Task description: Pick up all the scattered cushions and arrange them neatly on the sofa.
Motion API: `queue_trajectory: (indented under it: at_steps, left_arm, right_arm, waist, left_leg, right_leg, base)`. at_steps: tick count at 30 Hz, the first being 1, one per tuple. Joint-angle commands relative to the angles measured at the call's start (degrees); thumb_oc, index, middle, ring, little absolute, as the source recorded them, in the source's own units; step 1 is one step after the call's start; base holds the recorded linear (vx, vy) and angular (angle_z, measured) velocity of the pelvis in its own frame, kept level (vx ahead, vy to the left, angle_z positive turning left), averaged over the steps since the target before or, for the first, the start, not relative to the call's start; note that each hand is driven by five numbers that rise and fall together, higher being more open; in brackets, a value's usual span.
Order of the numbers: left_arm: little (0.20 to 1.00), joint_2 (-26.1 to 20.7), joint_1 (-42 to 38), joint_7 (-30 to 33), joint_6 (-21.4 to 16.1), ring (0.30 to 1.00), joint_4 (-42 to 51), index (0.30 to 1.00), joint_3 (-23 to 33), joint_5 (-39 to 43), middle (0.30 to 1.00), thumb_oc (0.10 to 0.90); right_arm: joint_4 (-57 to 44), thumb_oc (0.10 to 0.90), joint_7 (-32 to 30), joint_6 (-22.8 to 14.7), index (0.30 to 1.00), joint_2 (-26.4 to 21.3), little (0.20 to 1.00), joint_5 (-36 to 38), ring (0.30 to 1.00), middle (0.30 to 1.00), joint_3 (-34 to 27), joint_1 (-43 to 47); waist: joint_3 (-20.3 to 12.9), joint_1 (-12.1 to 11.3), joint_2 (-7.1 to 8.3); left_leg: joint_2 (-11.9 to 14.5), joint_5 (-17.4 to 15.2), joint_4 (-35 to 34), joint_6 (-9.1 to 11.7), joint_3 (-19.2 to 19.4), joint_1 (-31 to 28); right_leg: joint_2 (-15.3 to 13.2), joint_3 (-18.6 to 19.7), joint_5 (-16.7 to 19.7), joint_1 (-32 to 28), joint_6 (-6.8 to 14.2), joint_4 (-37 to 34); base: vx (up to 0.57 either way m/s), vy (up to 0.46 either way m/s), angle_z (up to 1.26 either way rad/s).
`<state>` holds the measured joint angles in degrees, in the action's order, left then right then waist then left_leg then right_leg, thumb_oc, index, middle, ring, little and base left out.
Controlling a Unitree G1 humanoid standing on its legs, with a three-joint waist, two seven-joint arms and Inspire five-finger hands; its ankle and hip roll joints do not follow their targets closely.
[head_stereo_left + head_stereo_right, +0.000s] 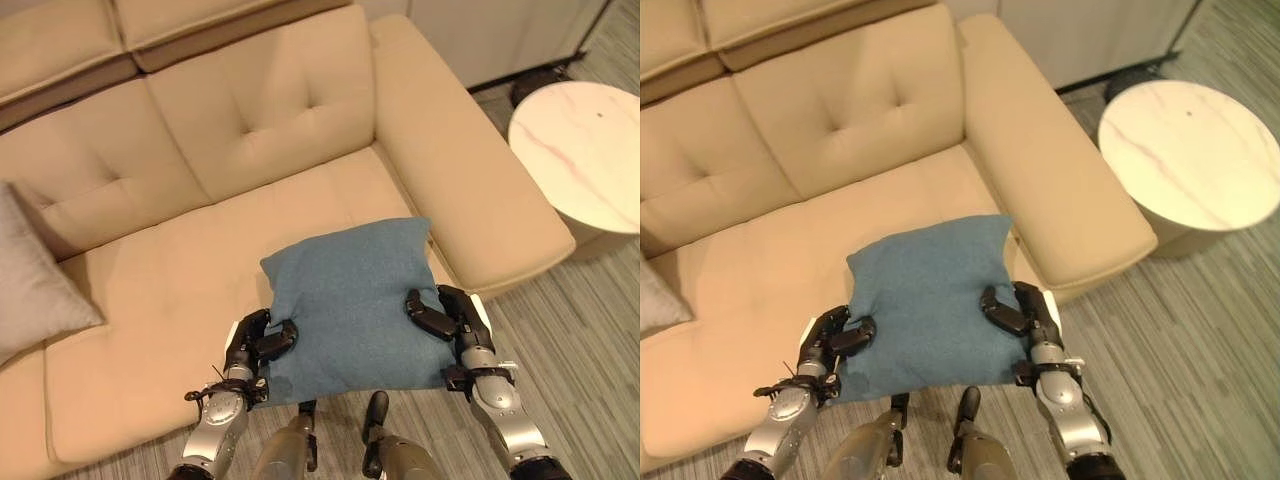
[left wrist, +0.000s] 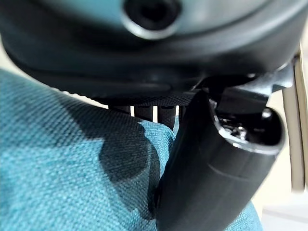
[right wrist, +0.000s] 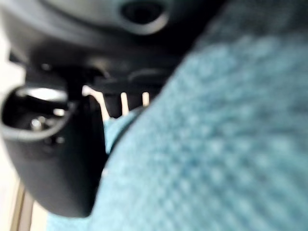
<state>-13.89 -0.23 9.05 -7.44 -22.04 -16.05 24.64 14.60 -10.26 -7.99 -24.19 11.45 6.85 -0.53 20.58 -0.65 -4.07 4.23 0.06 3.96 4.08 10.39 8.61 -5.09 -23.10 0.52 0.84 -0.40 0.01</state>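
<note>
Both hands hold the blue cushion point(image 1: 352, 305) over the front edge of the sofa point(image 1: 200, 190).
The left hand point(image 1: 255, 345) and right hand point(image 1: 450, 318) each pinch one side. The cushion lies nearly flat, far corners pointing toward the sofa's back. A grey cushion point(image 1: 30, 270) leans at the sofa's left end.

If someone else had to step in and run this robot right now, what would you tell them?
Left hand: shut on the blue cushion, thumb on top at its left edge.
Right hand: shut on the same cushion at its right edge.
The blue cushion is held between both hands over the front edge of the sofa seat, near the right armrest.
A grey cushion already lies on the seat at the far left.
Left to do: set the blue cushion down against the backrest, let go, then check the floor for others.
A round white table stands to the right.
</note>
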Motion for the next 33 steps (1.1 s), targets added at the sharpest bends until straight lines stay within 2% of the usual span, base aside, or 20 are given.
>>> queue_trajectory:
  at_steps: [1,4,7,10,11,12,13,14,15,16,20,22,24,26,28,30,31,33]
  left_arm:
    - [0.300,-1.5,0.1,-3.7,-5.5,0.300,6.0,0.300,1.3,-1.3,0.300,0.400]
    - [0.300,-1.5,2.1,-4.1,-5.0,0.300,6.7,0.300,2.2,-0.7,0.300,0.400]
    - [0.300,-2.1,3.4,-4.2,-4.8,0.300,7.6,0.300,3.1,-1.3,0.300,0.400]
    - [0.300,-2.9,3.3,-4.3,-4.5,0.300,8.2,0.300,3.5,-1.6,0.300,0.400]
    - [0.300,-3.1,3.0,-4.3,-4.7,0.300,8.1,0.300,3.6,-2.0,0.300,0.400]
    - [0.300,-3.1,3.0,-4.3,-4.7,0.300,8.1,0.300,3.6,-2.0,0.300,0.400]
    - [0.300,-3.4,2.1,-4.0,-5.0,0.300,7.9,0.300,3.3,-2.6,0.300,0.400]
    - [0.300,-3.4,2.1,-4.0,-5.0,0.300,7.9,0.300,3.3,-2.6,0.300,0.400]
    - [0.300,-3.4,1.9,-3.8,-5.2,0.300,7.8,0.300,3.2,-3.0,0.300,0.400]
    - [0.300,-3.4,1.6,-3.9,-5.2,0.300,7.9,0.300,2.7,-3.1,0.300,0.400]
    - [0.300,-3.1,0.8,-3.5,-5.3,0.300,7.7,0.300,2.3,-3.3,0.300,0.400]
    - [0.300,-3.2,0.7,-3.5,-5.6,0.300,7.5,0.300,2.4,-3.6,0.300,0.400]
    - [0.300,-2.8,1.1,-3.8,-5.6,0.300,7.6,0.300,2.4,-3.6,0.300,0.400]
    - [0.300,-2.6,1.6,-4.1,-5.6,0.300,7.6,0.300,2.4,-3.8,0.300,0.400]
    - [0.300,-2.5,0.8,-4.0,-5.6,0.300,7.8,0.300,1.8,-3.6,0.300,0.400]
    - [0.300,-2.0,-0.4,-3.9,-5.7,0.300,8.0,0.300,1.0,-3.2,0.300,0.400]
    - [0.300,-1.7,-1.2,-3.9,-5.6,0.300,8.1,0.300,0.6,-2.8,0.300,0.400]
    - [0.300,-1.7,-1.9,-3.9,-5.3,0.300,8.8,0.300,0.0,-3.6,0.300,0.400]
  right_arm:
    - [-9.7,0.400,1.4,-6.2,0.300,1.9,0.300,-0.8,0.300,0.300,0.7,3.9]
    - [-9.8,0.400,1.8,-5.6,0.300,2.6,0.300,-1.3,0.300,0.300,0.6,3.8]
    - [-9.9,0.400,2.0,-5.4,0.300,3.3,0.300,-1.9,0.300,0.300,0.3,3.5]
    - [-11.0,0.400,2.0,-5.4,0.300,4.1,0.300,-2.4,0.300,0.300,0.0,3.7]
    - [-11.4,0.400,2.1,-5.5,0.300,4.5,0.300,-2.3,0.300,0.300,-0.2,3.5]
    - [-11.4,0.400,2.1,-5.5,0.300,4.5,0.300,-2.3,0.300,0.300,-0.2,3.5]
    - [-11.7,0.400,2.0,-5.9,0.300,4.9,0.300,-2.3,0.300,0.300,-0.4,3.2]
    - [-11.7,0.400,2.0,-5.9,0.300,4.9,0.300,-2.3,0.300,0.300,-0.4,3.3]
    - [-11.5,0.400,2.0,-5.9,0.300,4.9,0.300,-2.4,0.300,0.300,-0.5,3.1]
    - [-11.4,0.400,2.0,-5.8,0.300,4.5,0.300,-2.6,0.300,0.300,-0.2,3.5]
    - [-11.1,0.400,1.9,-5.8,0.300,4.1,0.300,-2.3,0.300,0.300,0.2,3.7]
    - [-10.6,0.400,1.9,-5.8,0.300,4.0,0.300,-2.2,0.300,0.300,0.2,3.5]
    - [-10.5,0.400,2.2,-5.9,0.300,3.7,0.300,-2.2,0.300,0.300,-0.2,3.0]
    - [-10.5,0.400,2.3,-5.8,0.300,3.2,0.300,-2.0,0.300,0.300,-0.9,2.2]
    - [-11.1,0.400,2.2,-5.9,0.300,2.6,0.300,-1.4,0.300,0.300,-1.9,1.0]
    - [-11.3,0.400,2.0,-5.9,0.300,1.8,0.300,-1.0,0.300,0.300,-2.6,0.3]
    - [-10.9,0.400,1.9,-5.6,0.300,1.5,0.300,-0.8,0.300,0.300,-2.8,0.2]
    - [-10.7,0.400,1.4,-5.7,0.300,1.6,0.300,-1.2,0.300,0.300,-3.0,0.6]
  waist:
    - [-11.1,0.6,5.87]
    - [-12.0,-0.4,6.54]
    - [-13.2,-1.3,6.51]
    - [-12.9,-1.4,6.04]
    - [-12.7,-1.0,5.97]
    - [-12.8,-1.1,5.92]
    - [-12.3,0.2,5.85]
    - [-12.5,0.1,5.78]
    - [-12.4,0.6,5.75]
    - [-12.2,1.4,6.00]
    - [-11.2,2.7,6.64]
    - [-11.0,2.9,7.16]
    - [-11.9,2.7,7.41]
    - [-13.3,2.6,7.43]
    - [-13.3,3.3,7.82]
    - [-13.1,4.2,8.38]
    - [-12.8,4.4,8.67]
    - [-13.3,4.6,8.10]
  left_leg:
    - [-0.9,-1.9,4.7,-0.7,2.1,-0.6]
    - [-2.2,-3.1,3.8,-1.8,0.7,-1.8]
    - [-4.1,-3.7,1.0,-3.2,-0.2,-3.8]
    - [-5.3,-3.4,-1.7,-4.7,-1.3,-5.4]
    - [-5.6,-3.4,-2.3,-5.0,-2.1,-6.0]
    - [-5.6,-3.2,-2.4,-5.0,-2.1,-5.7]
    - [-6.1,-3.3,-3.3,-5.2,-3.7,-6.9]
    - [-6.0,-3.1,-3.3,-5.2,-3.6,-6.6]
    - [-6.2,-3.2,-3.7,-5.2,-4.4,-7.1]
    - [-7.0,-3.2,-4.0,-5.4,-5.7,-7.5]
    - [-8.4,-4.2,-3.9,-5.3,-8.5,-8.9]
    - [-8.9,-4.5,-3.4,-5.0,-9.8,-8.9]
    - [-8.8,-4.9,-3.1,-4.5,-10.1,-9.0]
    - [-7.9,-5.4,-3.2,-3.6,-10.5,-9.9]
    - [-7.1,-5.7,-1.0,-2.4,-10.8,-9.1]
    - [-6.6,-6.1,3.0,-1.2,-10.1,-6.9]
    - [-5.6,-5.1,4.0,-0.8,-8.6,-4.9]
    - [-4.9,-4.1,-0.8,-1.5,-7.4,-5.0]
  right_leg:
    - [-1.8,3.7,-6.5,-2.4,5.0,2.1]
    - [-2.9,3.6,-6.8,-3.3,5.9,3.4]
    - [-4.5,3.9,-6.6,-3.3,7.3,5.4]
    - [-6.6,5.7,-6.4,-0.3,8.4,13.5]
    - [-6.3,7.5,-6.0,1.1,8.5,15.9]
    - [-6.2,7.5,-5.8,1.3,8.5,15.8]
    - [-3.9,12.7,-6.3,4.2,8.3,17.9]
    - [-3.8,12.7,-6.1,4.4,8.2,17.8]
    - [-2.1,15.4,-6.4,5.5,8.0,17.2]
    - [0.0,19.2,-5.4,7.0,8.0,13.6]
    - [2.8,22.6,-1.7,10.7,8.4,8.2]
    - [2.2,22.7,-0.9,9.9,8.7,6.6]
    - [2.2,22.6,-0.7,8.1,7.6,5.2]
    - [2.3,21.5,-0.6,5.3,7.0,2.7]
    - [2.5,20.0,-1.2,2.9,6.3,1.2]
    - [2.2,18.3,-1.4,1.0,5.8,-0.6]
    - [1.6,17.2,-1.6,0.1,5.8,-1.8]
    - [2.2,17.0,-1.5,0.1,6.1,-2.1]
  base:
    - [0.11,0.076,0.25]
    - [0.16,0.150,0.08]
    - [0.14,0.198,0.17]
    - [0.09,0.209,0.11]
    - [0.04,0.111,0.11]
    - [0.06,0.088,0.15]
    - [0.03,0.050,0.27]
    - [0.07,0.072,0.42]
    - [0.11,0.035,0.59]
    - [0.15,0.028,0.52]
    - [0.12,-0.034,0.55]
    - [0.07,-0.084,0.34]
    - [0.11,-0.175,0.34]
    - [0.19,-0.277,0.43]
    - [0.10,-0.278,0.64]
    - [0.00,-0.139,0.95]
    - [-0.02,-0.029,0.74]
    - [0.03,0.014,0.32]
